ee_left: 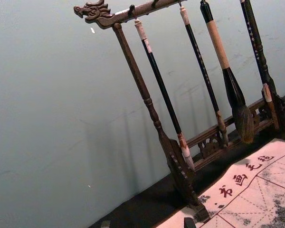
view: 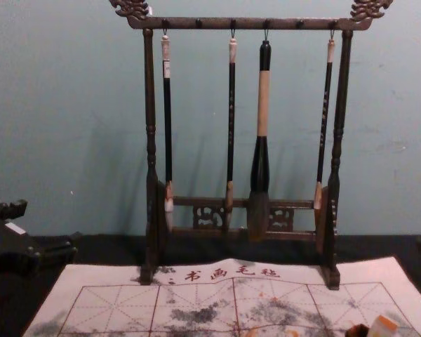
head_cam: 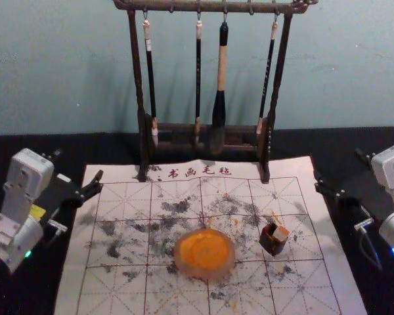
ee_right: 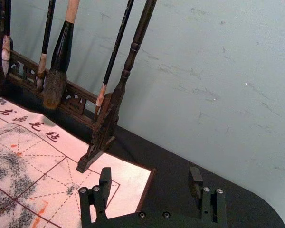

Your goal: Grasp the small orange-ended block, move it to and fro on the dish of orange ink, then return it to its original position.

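Left gripper (head_cam: 79, 165), right gripper (head_cam: 339, 165): jaws held apart
Between them, small block (head_cam: 280, 233) is seated in dark holder (head_cam: 272, 245)

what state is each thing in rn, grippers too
block: in holder, leaning, orange end up
holder: on mat, block in it
dish: on mat, to the left of holder, with orange ink in it
mat: spread out, stained
rack: upright
brushes: four, hanging from rack, tips down
left gripper: open, empty, over mat's left edge
right gripper: open, empty, by mat's right edge
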Robot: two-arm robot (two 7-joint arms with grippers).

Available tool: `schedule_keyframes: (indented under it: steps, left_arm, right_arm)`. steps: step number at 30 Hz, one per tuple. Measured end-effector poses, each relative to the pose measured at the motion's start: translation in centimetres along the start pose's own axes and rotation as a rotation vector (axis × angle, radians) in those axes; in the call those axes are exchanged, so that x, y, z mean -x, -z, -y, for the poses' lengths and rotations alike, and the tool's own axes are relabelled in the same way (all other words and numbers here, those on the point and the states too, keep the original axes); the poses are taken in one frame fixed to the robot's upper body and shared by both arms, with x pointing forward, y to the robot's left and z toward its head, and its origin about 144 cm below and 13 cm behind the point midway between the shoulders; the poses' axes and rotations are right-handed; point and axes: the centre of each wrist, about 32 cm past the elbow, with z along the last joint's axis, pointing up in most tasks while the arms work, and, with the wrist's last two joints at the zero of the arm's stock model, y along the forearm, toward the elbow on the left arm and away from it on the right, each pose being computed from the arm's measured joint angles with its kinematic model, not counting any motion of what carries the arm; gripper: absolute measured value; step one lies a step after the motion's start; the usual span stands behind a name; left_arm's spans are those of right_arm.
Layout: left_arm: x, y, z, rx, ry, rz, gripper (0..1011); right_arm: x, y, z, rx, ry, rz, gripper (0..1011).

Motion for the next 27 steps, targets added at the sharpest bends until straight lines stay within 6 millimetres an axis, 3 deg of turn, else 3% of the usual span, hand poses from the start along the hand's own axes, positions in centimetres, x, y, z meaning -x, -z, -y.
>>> schedule_keyframes:
  steps: [27]
  left_arm:
    - [0.00,0.00,0.00,0.000,0.000,0.000,1001]
  right_arm:
    - [0.00,0.00,0.00,0.000,0.000,0.000,1000]
